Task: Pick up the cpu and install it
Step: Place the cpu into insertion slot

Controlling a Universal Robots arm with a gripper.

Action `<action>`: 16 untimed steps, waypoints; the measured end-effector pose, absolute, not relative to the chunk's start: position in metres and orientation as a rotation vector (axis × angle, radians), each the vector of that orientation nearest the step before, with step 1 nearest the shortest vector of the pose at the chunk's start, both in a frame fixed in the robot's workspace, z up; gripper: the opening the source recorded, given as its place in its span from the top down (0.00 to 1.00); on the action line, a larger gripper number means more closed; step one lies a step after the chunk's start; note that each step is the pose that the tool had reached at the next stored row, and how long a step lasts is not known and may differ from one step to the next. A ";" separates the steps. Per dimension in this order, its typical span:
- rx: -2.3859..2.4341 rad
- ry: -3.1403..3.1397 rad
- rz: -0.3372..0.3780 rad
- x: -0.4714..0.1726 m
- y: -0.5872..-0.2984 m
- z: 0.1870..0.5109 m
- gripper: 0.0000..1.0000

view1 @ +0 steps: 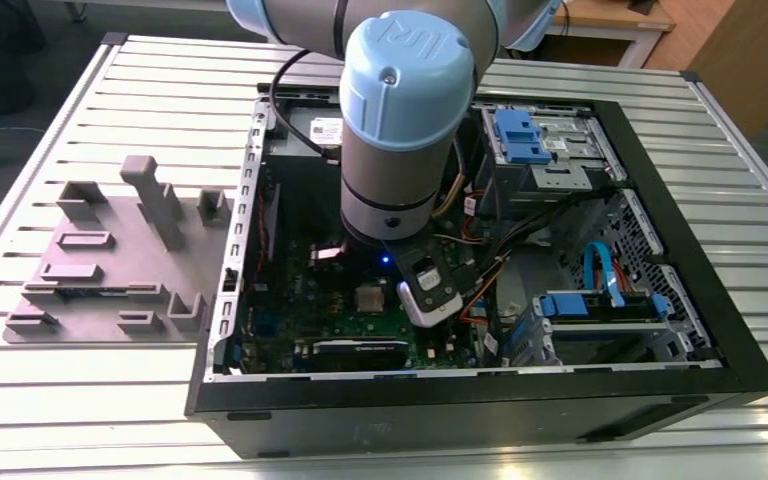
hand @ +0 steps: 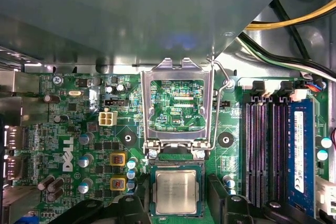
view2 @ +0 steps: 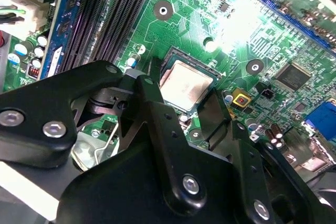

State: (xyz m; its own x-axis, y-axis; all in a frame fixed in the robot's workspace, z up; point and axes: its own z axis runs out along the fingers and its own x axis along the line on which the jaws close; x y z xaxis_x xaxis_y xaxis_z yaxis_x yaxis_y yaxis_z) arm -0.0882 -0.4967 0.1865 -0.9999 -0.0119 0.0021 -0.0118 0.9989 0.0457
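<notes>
We see the claw [view2: 181,106] low over the motherboard [hand: 79,124], straddling the cpu [hand: 176,192], which lies flat in the dark socket [hand: 176,167] directly beneath it; the claw is part open and does not grip the chip. We judge the straddle keeps the chip square to its seat. Just beyond, the hinged metal frame [hand: 176,69] stands swung open, leaving the seat uncovered. Memory slots [hand: 262,150] run beside the socket. In the exterior view the arm [view1: 404,110] reaches straight down into the open computer case [view1: 704,330] on the slatted table [view1: 37,150]
</notes>
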 end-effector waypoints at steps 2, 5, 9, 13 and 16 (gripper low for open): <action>0.019 -3.138 -0.072 -0.088 -0.497 0.186 0.46; 0.019 -3.139 -0.074 -0.088 -0.497 0.188 0.46; 0.019 -3.139 -0.073 -0.088 -0.497 0.192 0.46; 0.019 -3.138 -0.072 -0.088 -0.497 0.192 0.46; 0.019 -3.138 -0.072 -0.088 -0.497 0.193 0.46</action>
State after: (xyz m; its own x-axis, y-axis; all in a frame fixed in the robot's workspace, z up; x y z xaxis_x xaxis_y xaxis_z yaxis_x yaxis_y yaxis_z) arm -0.0882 -0.4967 0.1928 -0.9999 -0.0119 0.0021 -0.0118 0.9989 0.0458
